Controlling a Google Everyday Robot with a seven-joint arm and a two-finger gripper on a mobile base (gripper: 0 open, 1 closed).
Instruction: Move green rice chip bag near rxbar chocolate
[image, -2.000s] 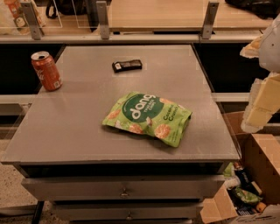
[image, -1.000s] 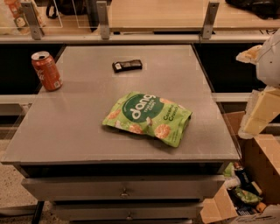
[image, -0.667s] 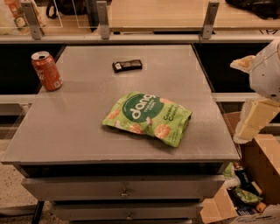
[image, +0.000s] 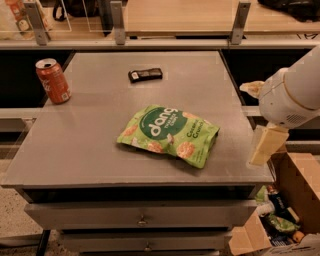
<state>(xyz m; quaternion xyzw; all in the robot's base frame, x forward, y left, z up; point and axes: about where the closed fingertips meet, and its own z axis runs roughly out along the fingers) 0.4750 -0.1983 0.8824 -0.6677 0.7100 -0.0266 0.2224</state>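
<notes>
The light, crinkly chip bag probably wants pinching at its puffy middle; the gripper hangs off the table's right side, wide open.

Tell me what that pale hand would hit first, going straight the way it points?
The hand hangs by the right edge of the table, pointing down. It would likely meet that edge first, not the green rice chip bag. Depth is unclear; it could slip past toward the cardboard box.
</notes>
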